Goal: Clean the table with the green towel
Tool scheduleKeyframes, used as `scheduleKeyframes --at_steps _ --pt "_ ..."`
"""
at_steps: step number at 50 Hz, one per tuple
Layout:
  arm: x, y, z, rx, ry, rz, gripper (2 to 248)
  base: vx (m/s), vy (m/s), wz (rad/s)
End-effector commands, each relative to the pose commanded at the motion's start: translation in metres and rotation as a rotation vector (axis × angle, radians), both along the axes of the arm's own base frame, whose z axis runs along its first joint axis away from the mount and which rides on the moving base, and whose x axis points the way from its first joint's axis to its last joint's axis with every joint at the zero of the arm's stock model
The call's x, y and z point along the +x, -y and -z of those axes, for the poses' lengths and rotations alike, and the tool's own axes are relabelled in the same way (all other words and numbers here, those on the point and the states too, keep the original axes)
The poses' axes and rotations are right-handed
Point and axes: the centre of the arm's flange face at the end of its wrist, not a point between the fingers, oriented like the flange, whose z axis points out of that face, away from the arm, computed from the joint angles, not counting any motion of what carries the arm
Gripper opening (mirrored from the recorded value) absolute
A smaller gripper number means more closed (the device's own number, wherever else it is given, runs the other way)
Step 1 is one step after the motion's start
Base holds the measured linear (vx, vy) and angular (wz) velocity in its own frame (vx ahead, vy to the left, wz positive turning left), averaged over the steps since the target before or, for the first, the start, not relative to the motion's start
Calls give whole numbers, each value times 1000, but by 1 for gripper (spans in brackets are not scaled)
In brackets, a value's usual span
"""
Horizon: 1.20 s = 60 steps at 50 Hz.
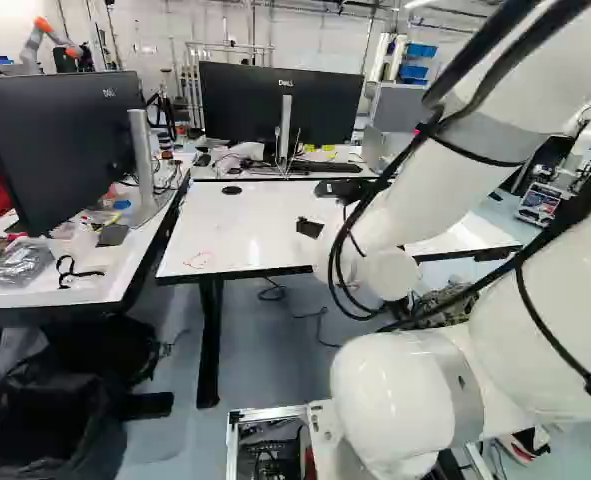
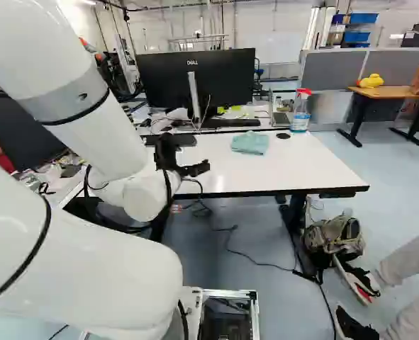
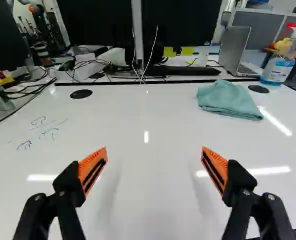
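Spread jaws above white table point(image 3: 148, 115), green towel point(image 3: 229, 101) well ahead by far edge, spray bottle point(image 3: 278, 70) near

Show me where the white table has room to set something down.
The table's broad middle is bare, between pen marks, green towel and open hand. It's tighter by the spray bottle, and crowded behind, around keyboard and laptop.

Base views behind arm point(image 2: 74, 262), left and right, looking ahead, slightly down, sharing table point(image 2: 294, 170) and monitor point(image 2: 228, 78), wrist view nearer, facing likewise
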Motion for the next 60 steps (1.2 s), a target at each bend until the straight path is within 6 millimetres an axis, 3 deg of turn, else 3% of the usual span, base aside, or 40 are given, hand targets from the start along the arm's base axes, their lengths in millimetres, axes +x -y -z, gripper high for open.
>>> scheduleKeyframes --at_steps 30,60 --pt "2 1 -1 0 2 4 247 0 0 0" --pt "47 27 -32 -3 66 84 247 0 0 0"
